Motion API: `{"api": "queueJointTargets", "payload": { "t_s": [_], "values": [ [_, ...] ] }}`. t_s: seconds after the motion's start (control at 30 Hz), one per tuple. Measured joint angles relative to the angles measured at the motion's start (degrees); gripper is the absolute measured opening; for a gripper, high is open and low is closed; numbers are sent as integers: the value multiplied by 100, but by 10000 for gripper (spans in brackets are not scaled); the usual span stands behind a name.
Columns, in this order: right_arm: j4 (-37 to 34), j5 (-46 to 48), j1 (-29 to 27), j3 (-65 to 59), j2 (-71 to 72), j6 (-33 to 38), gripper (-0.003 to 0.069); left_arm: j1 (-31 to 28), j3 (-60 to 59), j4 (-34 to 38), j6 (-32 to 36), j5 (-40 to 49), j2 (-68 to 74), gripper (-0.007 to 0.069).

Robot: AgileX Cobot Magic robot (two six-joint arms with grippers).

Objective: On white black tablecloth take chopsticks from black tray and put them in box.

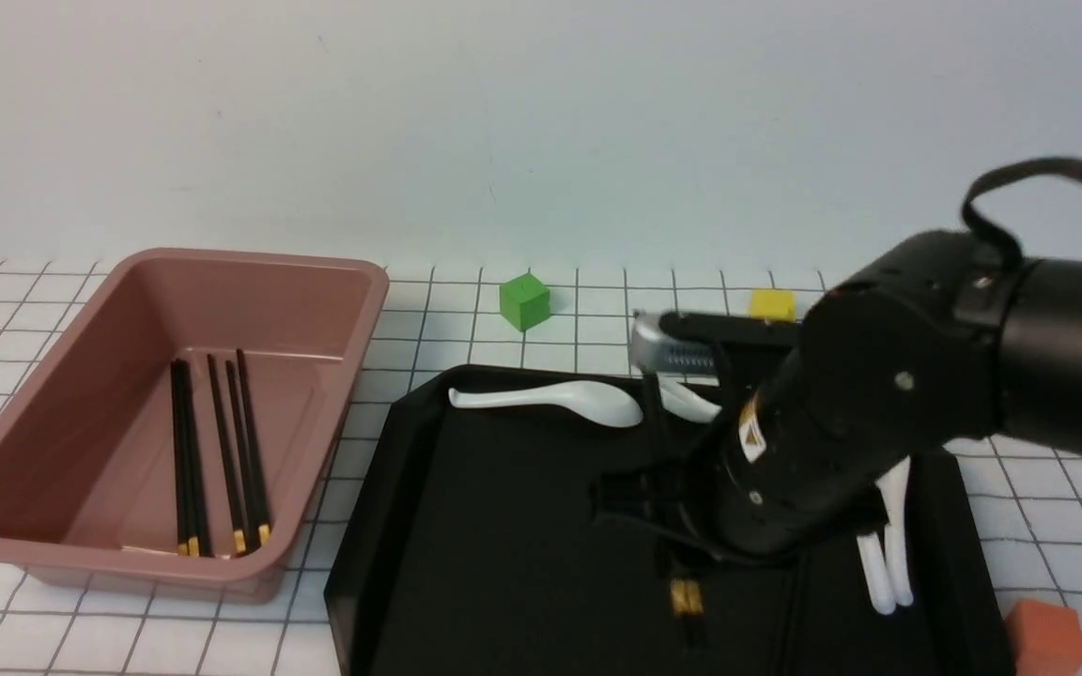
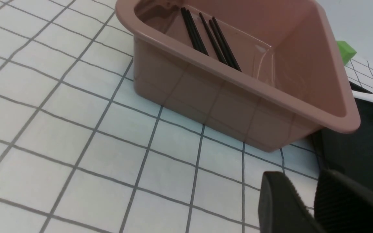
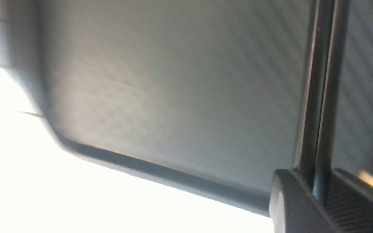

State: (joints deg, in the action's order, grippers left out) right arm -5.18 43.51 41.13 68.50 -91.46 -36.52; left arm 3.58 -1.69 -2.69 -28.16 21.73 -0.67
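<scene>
The black tray point(image 1: 503, 563) lies on the checked tablecloth point(image 1: 466, 319), right of the pink box point(image 1: 353, 282). Several chopsticks point(image 1: 222, 451) lie inside the box, yellow bands toward me; they also show in the left wrist view point(image 2: 212, 42). My right gripper point(image 1: 671, 530) is over the tray's middle, shut on two black chopsticks point(image 1: 687, 596) whose yellow bands stick out toward me. In the right wrist view the gripper point(image 3: 316, 181) clamps that pair point(image 3: 319, 97) well above the tray floor point(image 3: 173, 97). My left gripper point(image 2: 299, 178) hovers part open and empty over the cloth beside the box point(image 2: 238, 106).
White spoons lie in the tray: two at its far edge point(image 1: 550, 402), two at its right side point(image 1: 887, 563). A green cube point(image 1: 524, 301) and a yellow cube point(image 1: 772, 304) sit behind the tray. An orange cube point(image 1: 1048, 638) sits at its near right corner.
</scene>
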Motion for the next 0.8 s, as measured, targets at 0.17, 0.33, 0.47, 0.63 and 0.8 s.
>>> {"api": "queueJointTargets", "payload": {
  "t_s": [0.17, 0.33, 0.47, 0.63, 0.8],
  "values": [
    [-492, -1113, 441, 806, -158, 821, 142, 0, 0, 0, 0, 0, 0, 197],
    [-915, -1580, 780, 2063, -1129, 1677, 142, 0, 0, 0, 0, 0, 0, 197],
    [-1090, -1767, 960, 3337, -2283, 2121, 142, 0, 0, 0, 0, 0, 0, 202],
    [-1121, -1758, 1001, 4287, -3265, 2202, 155, 0, 0, 0, 0, 0, 0, 202],
    [-1097, -1498, 1001, 4619, -3828, 2211, 265, 0, 0, 0, 0, 0, 0, 208]
  ]
}}
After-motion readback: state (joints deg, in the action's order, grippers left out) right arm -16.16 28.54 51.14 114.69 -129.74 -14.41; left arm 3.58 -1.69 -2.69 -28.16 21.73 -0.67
